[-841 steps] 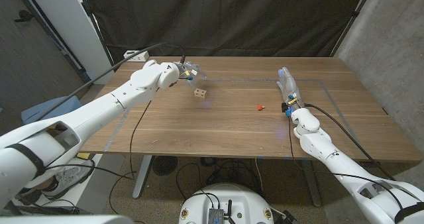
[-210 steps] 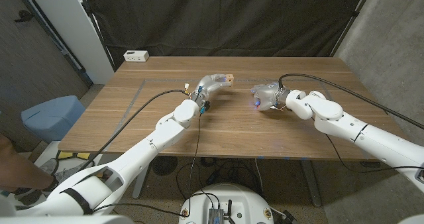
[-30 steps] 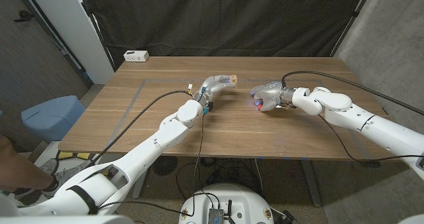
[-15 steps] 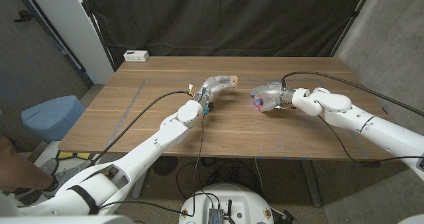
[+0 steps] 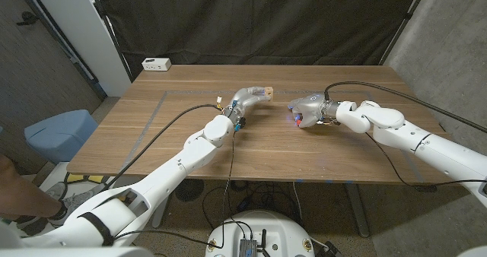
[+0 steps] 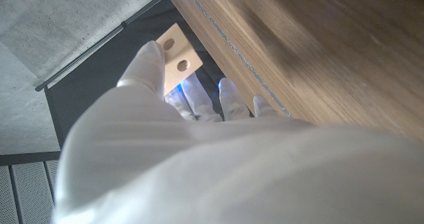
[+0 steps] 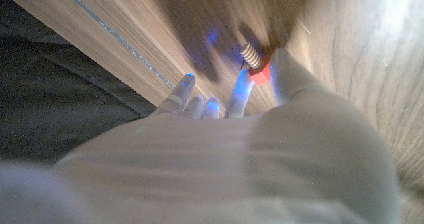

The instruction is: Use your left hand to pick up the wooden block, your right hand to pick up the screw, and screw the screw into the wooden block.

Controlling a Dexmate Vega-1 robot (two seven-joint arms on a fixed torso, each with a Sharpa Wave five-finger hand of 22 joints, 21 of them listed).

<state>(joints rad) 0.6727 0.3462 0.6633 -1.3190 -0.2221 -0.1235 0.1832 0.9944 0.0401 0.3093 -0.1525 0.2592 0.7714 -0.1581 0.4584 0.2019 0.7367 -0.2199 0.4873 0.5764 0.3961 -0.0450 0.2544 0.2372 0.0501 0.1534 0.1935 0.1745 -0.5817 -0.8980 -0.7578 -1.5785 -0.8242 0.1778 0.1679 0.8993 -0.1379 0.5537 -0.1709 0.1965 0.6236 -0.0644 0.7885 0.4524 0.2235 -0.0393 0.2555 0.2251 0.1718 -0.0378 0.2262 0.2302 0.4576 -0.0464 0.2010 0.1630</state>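
My left hand holds the small wooden block lifted above the table's middle. In the left wrist view the block shows two round holes and sits pinched at my left hand's fingertips. My right hand hovers to the right of the block, a short gap apart. It pinches the red-headed screw between thumb and a finger, threaded end pointing away from the palm. In the head view the screw shows as a red spot under the hand.
The wooden table spreads under both arms. A white power strip lies at its far left corner. Black curtain hangs behind, and cables trail from both arms across the tabletop.
Almost nothing has shifted over the last second; both hands hold their objects in nearly the same places, facing each other.
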